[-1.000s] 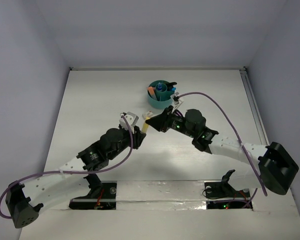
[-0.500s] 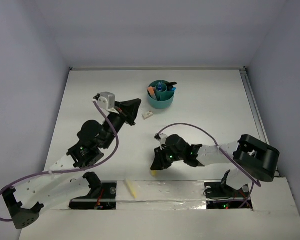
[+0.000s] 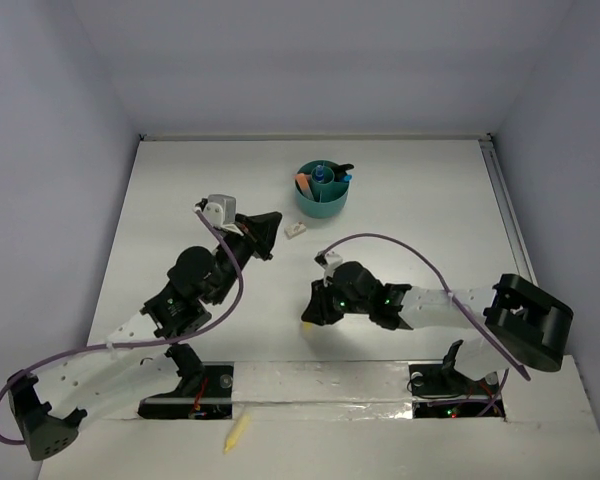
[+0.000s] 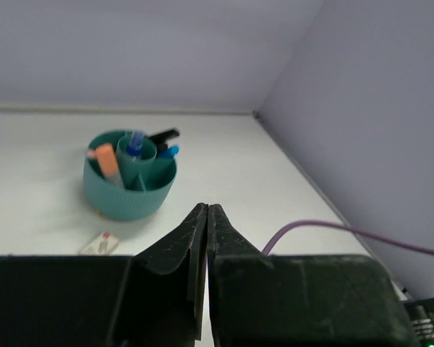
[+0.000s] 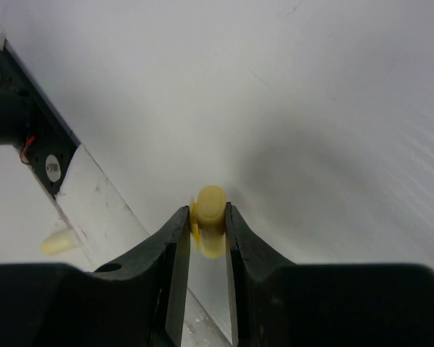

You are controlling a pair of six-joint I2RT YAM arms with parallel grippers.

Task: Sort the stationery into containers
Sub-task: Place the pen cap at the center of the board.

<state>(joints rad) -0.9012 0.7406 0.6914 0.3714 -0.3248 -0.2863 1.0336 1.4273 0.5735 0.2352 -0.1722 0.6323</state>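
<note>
While the right gripper (image 3: pixel 308 321) is held low over the desk (image 3: pixel 180 190), toward its near side and about midway across, a small yellow piece (image 5: pixel 208 218) is clamped between its two fingers. This is shown plainly in the right wrist view. From above, only a yellow speck is seen at the fingertips.

The left gripper (image 3: pixel 270 222) is closed, its fingers pressed together with nothing between them. It is aimed to the right, toward a white eraser-like bit (image 3: pixel 295 229) that lies flat on the desk just beside the fingertips and apart from them.

The teal organizer (image 3: pixel 321 200) stands upright at the far middle of the desk, just beyond the white bit. A blue pen (image 3: pixel 323 173) is seen upright in its central cell. An orange-red item (image 3: pixel 302 184) is lodged in the left part of the outer ring. A black item (image 3: pixel 341 169) and a short blue item (image 3: pixel 349 180) lean out of the right part of the ring.

A pale yellow pen-like item (image 3: pixel 237 432) lies off the desk, nearer than the taped strip (image 3: pixel 310 375) where the arm bases are fixed, to the left of centre. It is also caught at the lower left of the right wrist view. A purple cable (image 3: pixel 400 245) is looped above the right arm.
</note>
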